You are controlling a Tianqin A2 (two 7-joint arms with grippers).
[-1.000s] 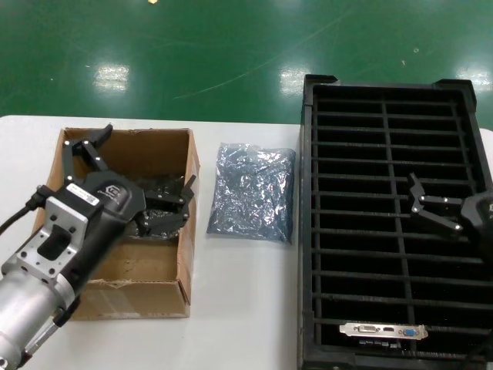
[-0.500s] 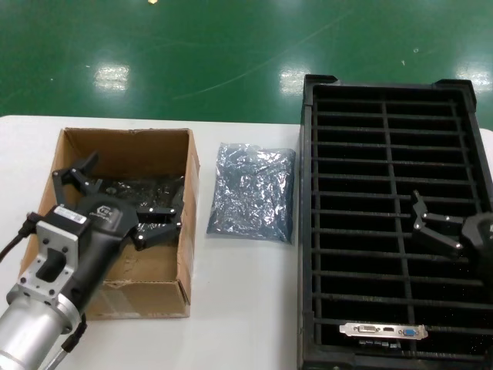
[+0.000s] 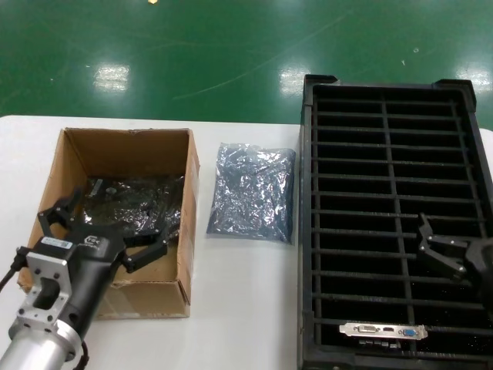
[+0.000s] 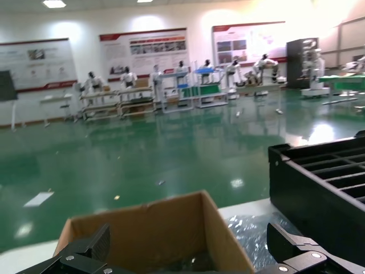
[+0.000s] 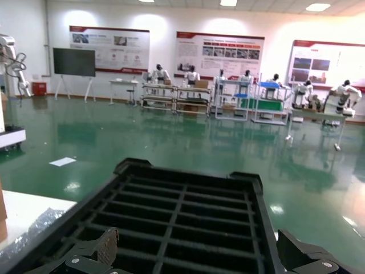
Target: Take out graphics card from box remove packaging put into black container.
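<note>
I have the left gripper [image 3: 102,229] at about eight o'clock in the head view, its fingers spread wide and empty above the near end of the box [image 3: 171,291], where a bagged card [image 3: 132,199] lies on the floor of the box in its shiny packaging. The right gripper [image 3: 449,250] hangs at four o'clock over the black container [image 3: 305,231], fingers also parted (nothing between them). One graphics card [image 3: 383,332] already stands in the container's nearest slot, and the loose packaging [image 3: 253,191] lies flat on the table [image 3: 246,308] between box and container.
</note>
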